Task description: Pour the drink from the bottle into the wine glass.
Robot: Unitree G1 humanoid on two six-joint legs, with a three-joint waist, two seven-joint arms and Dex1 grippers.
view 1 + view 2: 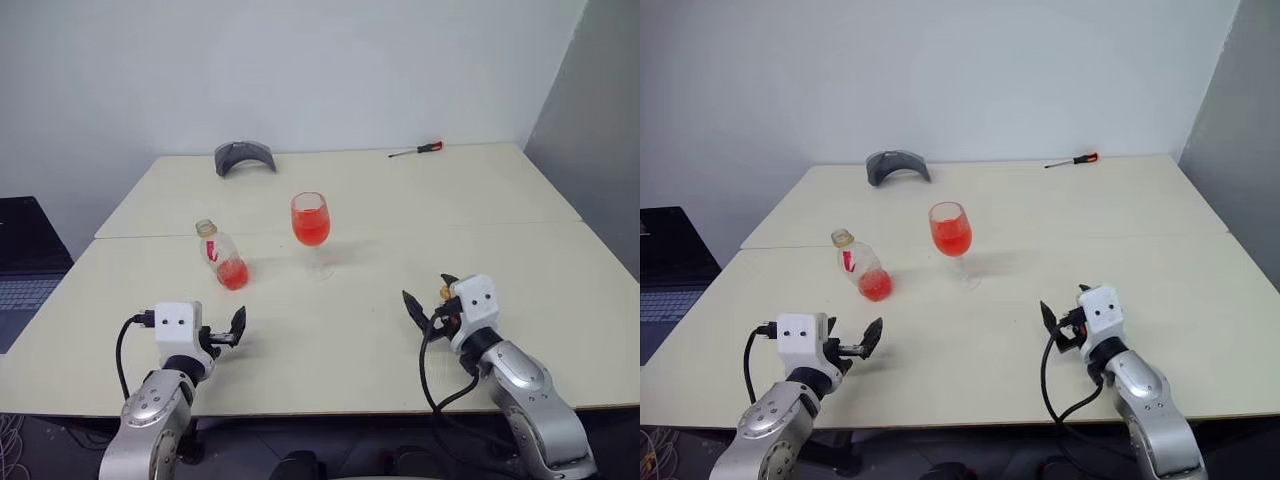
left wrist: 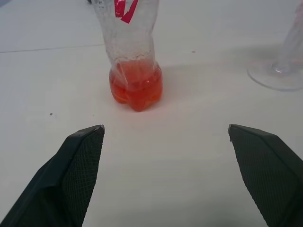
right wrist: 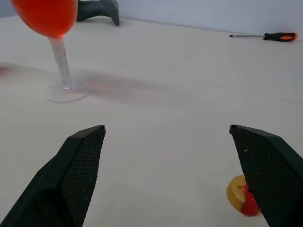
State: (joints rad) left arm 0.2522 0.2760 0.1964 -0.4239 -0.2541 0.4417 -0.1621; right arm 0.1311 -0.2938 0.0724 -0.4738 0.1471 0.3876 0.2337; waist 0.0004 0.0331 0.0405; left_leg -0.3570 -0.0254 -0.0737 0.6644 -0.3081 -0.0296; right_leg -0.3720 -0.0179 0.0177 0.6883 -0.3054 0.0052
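Observation:
The wine glass [image 1: 311, 222] stands mid-table, its bowl well filled with the red drink [image 1: 951, 235]. Left of it stands the small clear bottle [image 1: 222, 257], with a little drink [image 2: 136, 86] left in its base. My left gripper [image 1: 230, 333] hovers open near the table's front edge, pointing at the bottle from a short way off. On the right, my right gripper [image 1: 430, 296] is open and holds nothing. A small yellow-and-red cap [image 3: 241, 194] lies on the table beside one of its fingers. The glass [image 3: 56, 33] stands ahead and to its left.
At the back of the pale table [image 1: 520, 250] lie a grey curved object [image 1: 244, 157] and a red-handled screwdriver [image 1: 417, 150]. A dark laptop [image 1: 25, 265] sits beyond the table's left edge. A seam [image 1: 450, 226] crosses the table behind the glass.

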